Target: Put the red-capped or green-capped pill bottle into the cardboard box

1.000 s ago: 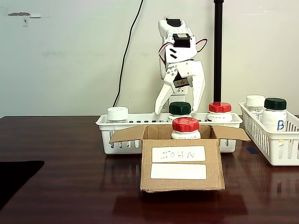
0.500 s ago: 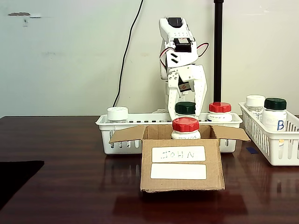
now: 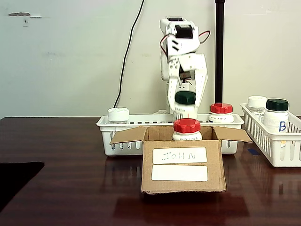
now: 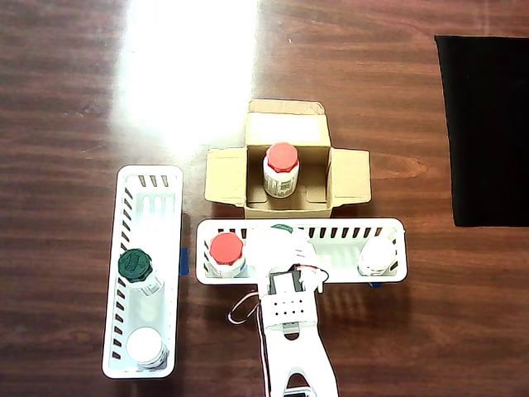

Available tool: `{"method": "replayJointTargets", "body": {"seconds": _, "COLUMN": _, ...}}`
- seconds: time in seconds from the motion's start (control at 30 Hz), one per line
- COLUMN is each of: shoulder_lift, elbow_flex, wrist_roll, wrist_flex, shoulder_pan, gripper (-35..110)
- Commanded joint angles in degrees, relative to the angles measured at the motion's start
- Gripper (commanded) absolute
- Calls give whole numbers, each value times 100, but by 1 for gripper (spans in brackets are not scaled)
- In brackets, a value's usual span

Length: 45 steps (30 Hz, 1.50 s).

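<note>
My white gripper (image 3: 186, 99) is shut on a green-capped pill bottle (image 3: 186, 103) and holds it partly lifted out of the long white basket (image 3: 122, 127), just behind the cardboard box (image 3: 181, 165). From above, the gripper (image 4: 281, 241) covers most of that bottle, and only a sliver of green cap (image 4: 282, 227) shows. The cardboard box (image 4: 223, 178) stands open with its flaps spread. A red-capped bottle (image 3: 186, 129) stands upright inside it, also seen from above as a red-capped bottle (image 4: 281, 168). Another red-capped bottle (image 3: 221, 113) stays in the basket.
The long basket (image 4: 331, 230) also holds a white-capped bottle (image 4: 378, 256) and the red-capped one (image 4: 226, 252). A second basket (image 4: 132, 198) carries a green-capped bottle (image 4: 137, 270) and a white-capped one (image 4: 147, 347). A black mat (image 4: 488, 124) lies on the table, and a black pole (image 3: 219, 52) stands behind.
The gripper closed around the green-capped bottle and began to raise it out of the long basket. The bottle now hangs higher, directly behind the box.
</note>
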Motion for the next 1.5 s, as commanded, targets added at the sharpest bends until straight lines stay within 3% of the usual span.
{"method": "replayJointTargets", "body": {"seconds": 0.0, "shoulder_lift": 1020, "elbow_flex": -1063, "wrist_roll": 44, "wrist_flex": 984, "shoulder_pan": 26, "gripper": 3}}
{"method": "replayJointTargets", "body": {"seconds": 0.1, "shoulder_lift": 949, "elbow_flex": -1881, "wrist_roll": 62, "wrist_flex": 1819, "shoulder_pan": 176, "gripper": 3}}
{"method": "replayJointTargets", "body": {"seconds": 0.23, "shoulder_lift": 343, "elbow_flex": -2883, "wrist_roll": 53, "wrist_flex": 2180, "shoulder_pan": 378, "gripper": 3}}
{"method": "replayJointTargets", "body": {"seconds": 0.57, "shoulder_lift": -1960, "elbow_flex": -5071, "wrist_roll": -35, "wrist_flex": 1758, "shoulder_pan": 861, "gripper": 3}}
{"method": "replayJointTargets", "body": {"seconds": 0.87, "shoulder_lift": -2892, "elbow_flex": -5291, "wrist_roll": -97, "wrist_flex": 958, "shoulder_pan": 940, "gripper": 3}}
{"method": "replayJointTargets", "body": {"seconds": 1.47, "shoulder_lift": -3999, "elbow_flex": -5660, "wrist_roll": 44, "wrist_flex": 404, "shoulder_pan": 817, "gripper": 6}}
